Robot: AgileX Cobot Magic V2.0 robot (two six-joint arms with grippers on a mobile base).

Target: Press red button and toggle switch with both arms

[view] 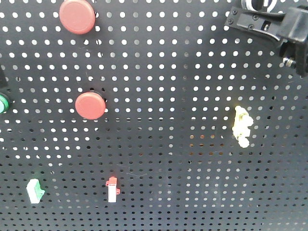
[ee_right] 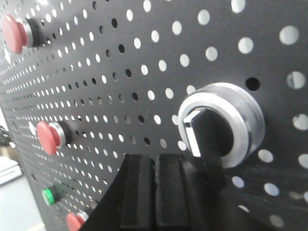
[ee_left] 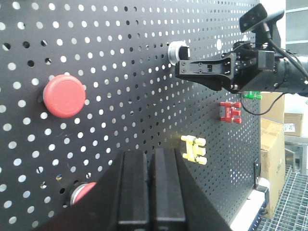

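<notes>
The toggle switch (ee_right: pixel 221 122) is a silver round collar with a black lever (ee_right: pixel 202 144) on the black pegboard. My right gripper (ee_right: pixel 155 161) is shut and empty, its tips just left of the lever; I cannot tell if they touch. The switch also shows in the left wrist view (ee_left: pixel 178 52), with the right gripper (ee_left: pixel 185 67) at it. My left gripper (ee_left: pixel 151 159) is shut and empty, close to the board. A red button (ee_left: pixel 83 191) sits partly hidden beside its left finger, and another red button (ee_left: pixel 64 96) is higher up. In the front view the switch is partly cut off at the top edge.
The front view shows two red buttons (view: pixel 76 16) (view: pixel 90 105), a green button (view: pixel 2 103), a pale yellow knobbly switch (view: pixel 241 126), a white switch with a red tip (view: pixel 112 188) and a green-white switch (view: pixel 35 190). Cardboard boxes (ee_left: pixel 276 144) stand beyond the board's edge.
</notes>
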